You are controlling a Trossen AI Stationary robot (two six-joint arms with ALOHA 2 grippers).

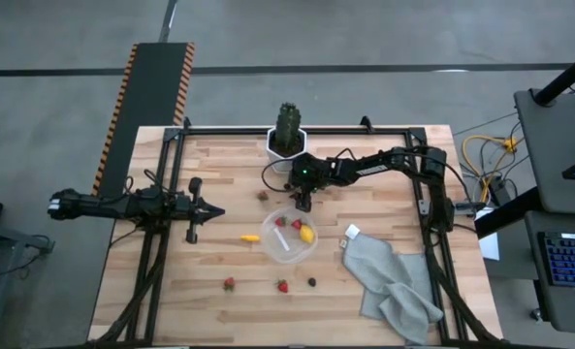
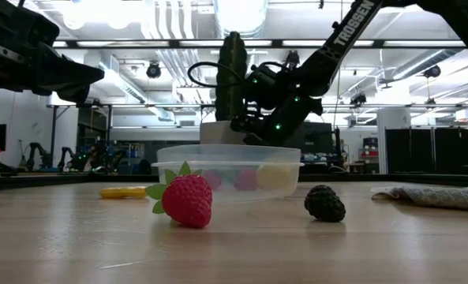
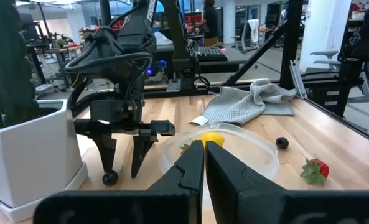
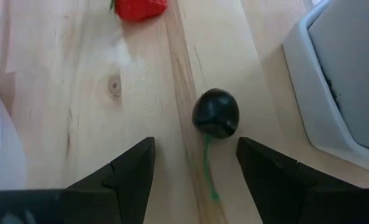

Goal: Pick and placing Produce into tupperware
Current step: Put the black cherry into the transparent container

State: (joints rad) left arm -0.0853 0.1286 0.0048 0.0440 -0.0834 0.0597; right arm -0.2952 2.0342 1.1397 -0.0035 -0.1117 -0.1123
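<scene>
The counter (image 1: 219, 267) is a light butcher-block top of pale wooden strips inside a black frame, standing on a grey concrete floor; a grey cloth (image 1: 389, 276) lies crumpled toward its right front corner, and a white hexagonal pot (image 1: 287, 147) with a green cactus (image 1: 287, 122) stands at the back edge. Beyond it, the low view shows a large workshop hall with ceiling lights and ducts.

The tupperware (image 1: 289, 234) sits upright near the counter's middle, round and clear, mouth up, holding a yellow lemon (image 1: 307, 234) and two red strawberries (image 1: 296, 224). Left of it lies a small yellow-orange piece (image 1: 250, 237), its long axis running left to right. Nearer the front edge lie two more strawberries (image 1: 282, 286), well apart, and a dark berry (image 1: 312, 282).

The right gripper (image 1: 303, 202) points down just behind the tupperware, fingers spread wide. In the right wrist view a dark round berry (image 4: 215, 112) lies between them on the wood, untouched, its thin green stem trailing toward the camera, with another strawberry (image 4: 139, 8) beyond.

The left gripper (image 1: 209, 211) hovers at the left, fingers nearly closed and holding nothing, pointing right.
</scene>
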